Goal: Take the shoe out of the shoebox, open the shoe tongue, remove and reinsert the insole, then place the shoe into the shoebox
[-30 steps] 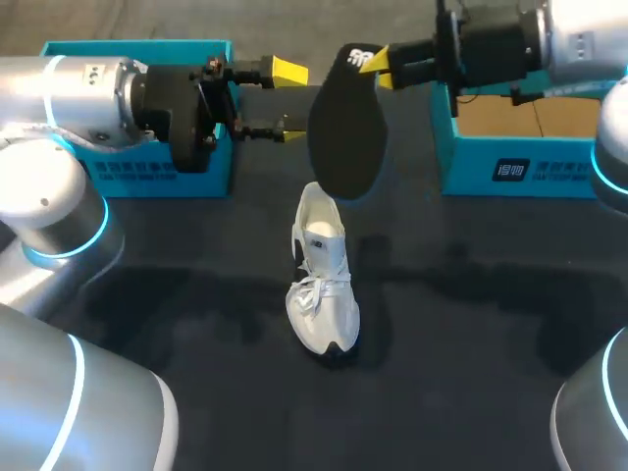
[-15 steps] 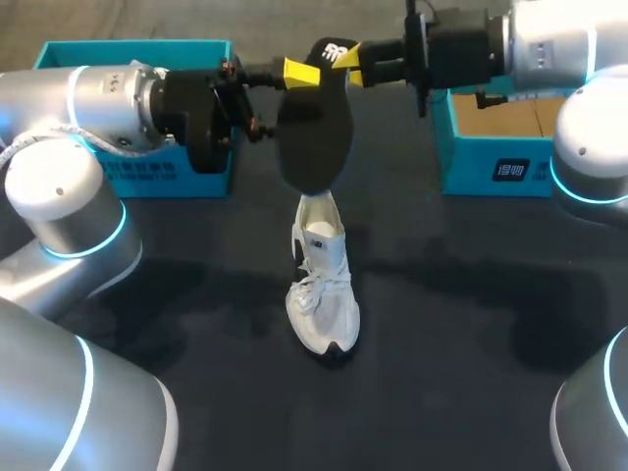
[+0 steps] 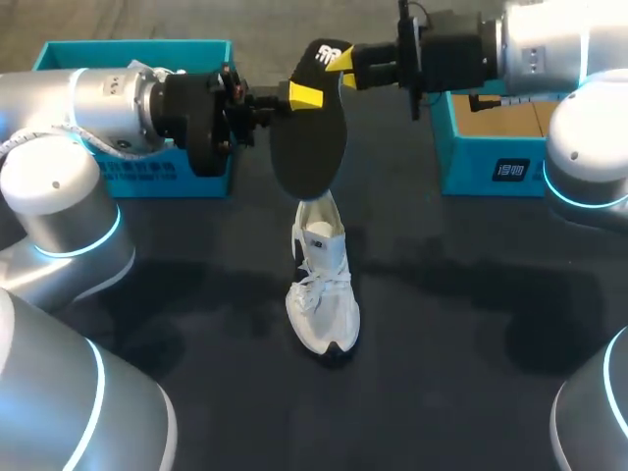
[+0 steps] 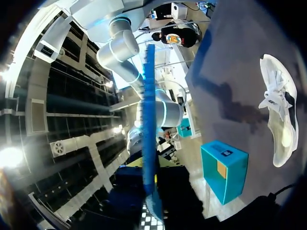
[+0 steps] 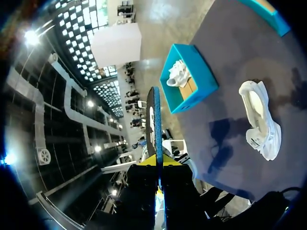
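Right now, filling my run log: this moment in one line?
right gripper: shut on insole | left gripper: at insole | shoe: on table

Held left arm (image 3: 98, 98) and right arm (image 3: 549, 44) level over the far edge of the counter (image 3: 461, 324), left gripper (image 3: 300, 97) facing right gripper (image 3: 343, 63); pinched insole (image 3: 309, 152) in right fingers (image 3: 347, 57).

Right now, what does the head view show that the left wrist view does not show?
Head view only: the broad black face of the insole, plainly gripped at its top end by the right gripper, and the left shoebox. Left wrist view only: the insole edge-on, as a thin blue strip. Both: the white shoe on the table and the right shoebox.
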Controlling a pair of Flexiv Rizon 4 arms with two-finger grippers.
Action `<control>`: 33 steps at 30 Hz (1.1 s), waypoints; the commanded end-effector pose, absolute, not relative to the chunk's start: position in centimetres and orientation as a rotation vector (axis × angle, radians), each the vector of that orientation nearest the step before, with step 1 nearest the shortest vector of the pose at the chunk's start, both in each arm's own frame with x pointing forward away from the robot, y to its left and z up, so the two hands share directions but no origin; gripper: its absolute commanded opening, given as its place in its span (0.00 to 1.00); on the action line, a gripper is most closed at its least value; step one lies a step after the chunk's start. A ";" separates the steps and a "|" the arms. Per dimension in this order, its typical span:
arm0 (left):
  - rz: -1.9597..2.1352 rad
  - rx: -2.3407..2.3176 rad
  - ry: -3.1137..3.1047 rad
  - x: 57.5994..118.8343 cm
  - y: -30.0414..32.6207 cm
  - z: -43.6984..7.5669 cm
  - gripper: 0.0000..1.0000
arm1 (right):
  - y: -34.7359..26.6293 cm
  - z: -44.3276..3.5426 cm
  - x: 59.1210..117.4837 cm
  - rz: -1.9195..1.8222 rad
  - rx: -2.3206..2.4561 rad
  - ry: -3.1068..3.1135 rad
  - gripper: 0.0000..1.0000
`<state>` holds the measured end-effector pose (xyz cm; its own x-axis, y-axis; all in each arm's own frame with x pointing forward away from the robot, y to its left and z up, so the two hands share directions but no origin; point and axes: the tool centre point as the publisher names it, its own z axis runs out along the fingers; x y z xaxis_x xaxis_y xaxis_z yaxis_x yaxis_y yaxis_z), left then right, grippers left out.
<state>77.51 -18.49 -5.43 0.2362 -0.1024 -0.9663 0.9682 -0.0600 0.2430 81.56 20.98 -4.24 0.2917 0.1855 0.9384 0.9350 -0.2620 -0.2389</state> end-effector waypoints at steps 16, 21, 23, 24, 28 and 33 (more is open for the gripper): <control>-1.124 1.292 0.943 77.5 -17.4 -5.7 0.00 | 14.6 -5.1 78.6 -1.281 -1.598 -1.012 1.00; -1.118 1.291 0.948 77.5 -17.1 -5.6 0.00 | 12.1 -4.9 77.4 -1.375 -1.543 -1.067 1.00; -1.118 1.291 0.950 77.5 -17.0 -5.6 0.00 | 11.4 -4.8 77.0 -1.390 -1.512 -1.111 1.00; -1.119 1.292 0.951 77.6 -17.0 -5.6 0.00 | 11.1 -4.6 76.7 -1.392 -1.494 -1.148 1.00; -1.121 1.296 0.959 77.7 -16.9 -5.7 0.00 | 10.0 -4.2 76.4 -1.427 -1.442 -1.245 1.00; -1.125 1.297 0.966 77.8 -16.9 -5.9 0.00 | 9.5 -3.7 76.1 -1.424 -1.402 -1.313 1.00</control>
<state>77.72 -16.81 -5.81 0.2116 -0.0758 -0.9744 0.9750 -0.0524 0.2158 76.39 11.24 -4.20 -0.1390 0.1394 0.9804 0.9598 -0.2250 0.1681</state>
